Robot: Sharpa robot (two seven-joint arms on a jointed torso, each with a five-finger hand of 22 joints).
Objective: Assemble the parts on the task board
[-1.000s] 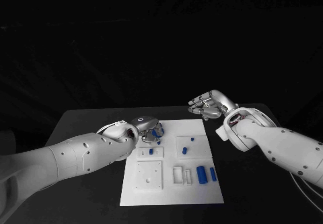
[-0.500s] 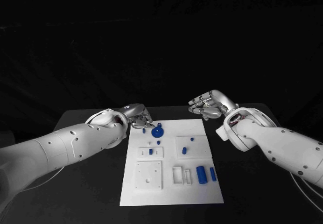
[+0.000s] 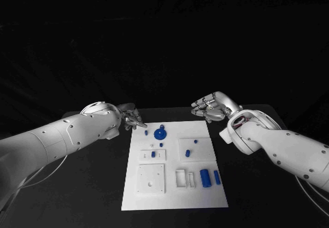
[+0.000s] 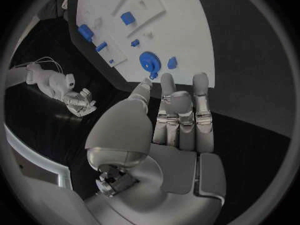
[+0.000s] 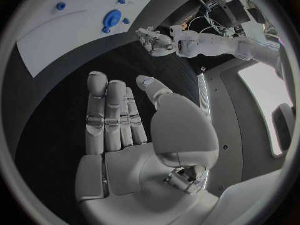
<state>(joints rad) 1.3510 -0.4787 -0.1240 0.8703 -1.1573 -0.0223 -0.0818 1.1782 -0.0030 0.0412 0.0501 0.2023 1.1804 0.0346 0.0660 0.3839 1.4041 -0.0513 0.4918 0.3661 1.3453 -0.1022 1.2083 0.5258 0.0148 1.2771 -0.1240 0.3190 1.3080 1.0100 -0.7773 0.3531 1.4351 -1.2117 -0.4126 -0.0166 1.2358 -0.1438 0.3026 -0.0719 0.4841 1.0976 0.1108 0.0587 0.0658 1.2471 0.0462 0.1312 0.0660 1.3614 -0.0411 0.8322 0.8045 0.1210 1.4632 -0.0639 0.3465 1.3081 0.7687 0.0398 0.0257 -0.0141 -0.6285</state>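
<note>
Both robot hands hold nothing: left robot hand [image 3: 130, 117] at the task board [image 3: 175, 194]'s 11 o'clock corner, right robot hand [image 3: 210, 106] at 1, fingers loose. The round blue part [image 3: 159, 134] nearby looks light, rigid, slick plastic; I'd pinch its rim.

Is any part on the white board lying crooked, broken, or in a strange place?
Nothing stands out. The white task board lies flat on the black table. The round blue disc part sits near its far edge, and the two blue cylinders lie side by side. Both the left hand and the right hand hold nothing.
</note>
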